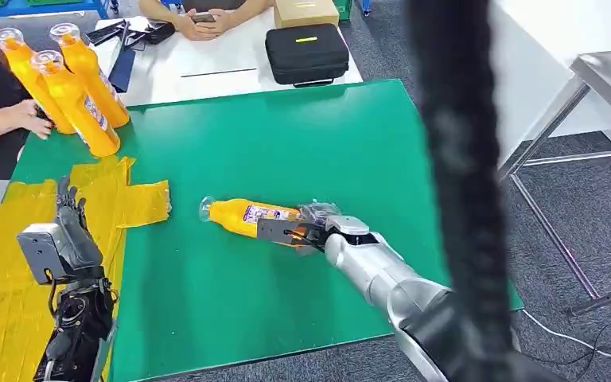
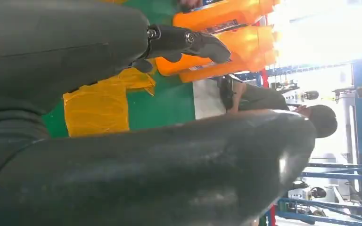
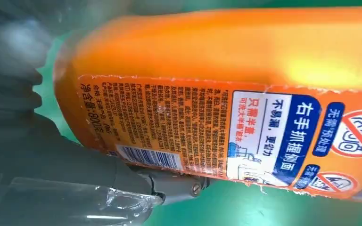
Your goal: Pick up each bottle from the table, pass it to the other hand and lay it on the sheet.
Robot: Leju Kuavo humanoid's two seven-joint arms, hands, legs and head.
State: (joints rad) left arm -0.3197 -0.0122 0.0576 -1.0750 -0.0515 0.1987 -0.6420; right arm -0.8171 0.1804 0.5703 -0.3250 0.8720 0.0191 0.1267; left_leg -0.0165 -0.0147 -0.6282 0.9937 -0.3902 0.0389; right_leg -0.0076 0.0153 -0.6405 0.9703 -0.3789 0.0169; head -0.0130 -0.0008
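- Bottle (image 1: 247,216) lies on its side mid-table (image 1: 302,143), long axis running left-right, cap toward the sheet (image 1: 16,263).
- Right hand (image 1: 302,229) grips its base end, arm reaching in low from the right.
- Left hand (image 1: 68,231) waits over the sheet, raised, fingers apart, empty.

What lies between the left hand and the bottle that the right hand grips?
In the head view, part of the yellow sheet and then bare green table separate the left hand from the bottle in the right hand.
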